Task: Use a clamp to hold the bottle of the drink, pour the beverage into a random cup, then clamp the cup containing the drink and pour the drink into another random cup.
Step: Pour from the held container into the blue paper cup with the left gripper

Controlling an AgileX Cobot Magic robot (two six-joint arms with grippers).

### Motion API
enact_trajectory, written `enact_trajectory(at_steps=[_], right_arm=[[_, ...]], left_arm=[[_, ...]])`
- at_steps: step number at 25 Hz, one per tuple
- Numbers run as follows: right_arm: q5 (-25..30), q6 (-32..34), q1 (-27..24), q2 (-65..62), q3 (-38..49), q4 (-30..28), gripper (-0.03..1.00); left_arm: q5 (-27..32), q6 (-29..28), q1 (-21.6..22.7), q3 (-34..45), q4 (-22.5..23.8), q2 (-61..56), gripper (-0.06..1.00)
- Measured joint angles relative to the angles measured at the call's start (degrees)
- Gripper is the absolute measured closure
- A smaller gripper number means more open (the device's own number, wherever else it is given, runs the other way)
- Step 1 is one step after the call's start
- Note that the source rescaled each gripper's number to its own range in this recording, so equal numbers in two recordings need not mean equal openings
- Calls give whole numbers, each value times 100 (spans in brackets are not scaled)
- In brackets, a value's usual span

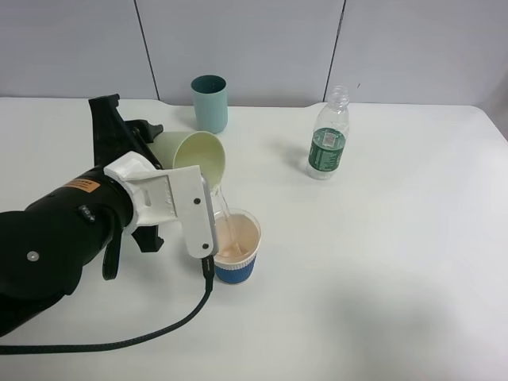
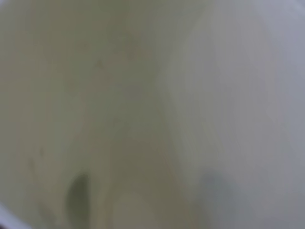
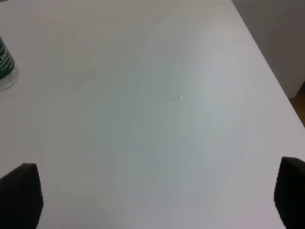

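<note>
My left gripper (image 1: pixel 176 170) is shut on the pale yellow-green cup (image 1: pixel 198 155), which lies tipped well over above the table. A thin clear stream of the drink (image 1: pixel 223 208) runs from its rim into the blue-sleeved paper cup (image 1: pixel 236 252) just below. In the left wrist view the cup's wall (image 2: pixel 95 114) fills the frame as a blur. The bottle (image 1: pixel 328 135) stands upright and capless at the back right; its label edge (image 3: pixel 5 64) shows in the right wrist view. My right gripper (image 3: pixel 152 195) is open over bare table, with nothing between its black fingertips (image 3: pixel 21 193).
A darker teal tumbler (image 1: pixel 209 103) stands upright at the back, behind the tilted cup. A black cable (image 1: pixel 143 337) trails across the white table (image 1: pixel 381 262) in front of the paper cup. A grey wall runs along the far edge.
</note>
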Motion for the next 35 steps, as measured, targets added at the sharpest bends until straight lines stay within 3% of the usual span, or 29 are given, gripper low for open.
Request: enact_trajectory(at_steps=[35], right_arm=[[0, 0, 0, 0, 0, 0, 0]], left_arm=[[-445, 736, 0, -5, 175, 0, 94]])
